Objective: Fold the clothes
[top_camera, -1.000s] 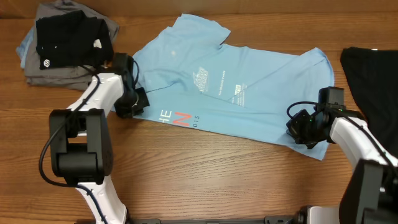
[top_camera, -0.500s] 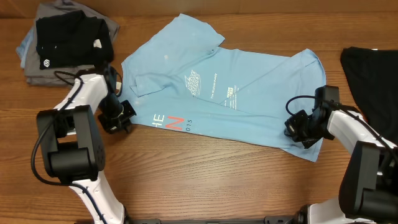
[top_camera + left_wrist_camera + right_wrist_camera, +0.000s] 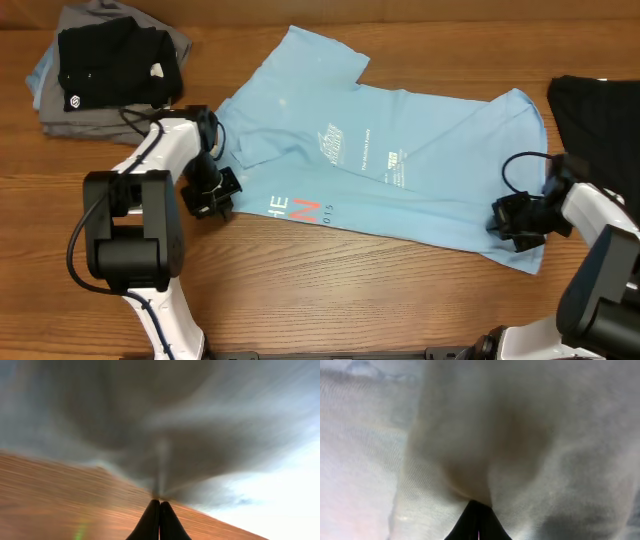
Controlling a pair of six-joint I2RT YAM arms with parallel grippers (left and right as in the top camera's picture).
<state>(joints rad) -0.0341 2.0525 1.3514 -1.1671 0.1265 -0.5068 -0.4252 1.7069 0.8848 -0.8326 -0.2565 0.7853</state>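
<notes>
We have the light blue T-shirt spread print-up across the middle of the table. It lies further right than it does half a second earlier, when it sits shifted to the left. Both arms are further right too. The left gripper has its fingers pressed together on the shirt's left edge. The right gripper is pinched on the near right corner, and its wrist view shows cloth bunched at the closed tips. The fabric looks wider and flatter between the two holds, so we judge this side-to-side drag to be smoothing before any fold. The stack of dark and grey garments at far left is apart from it.
</notes>
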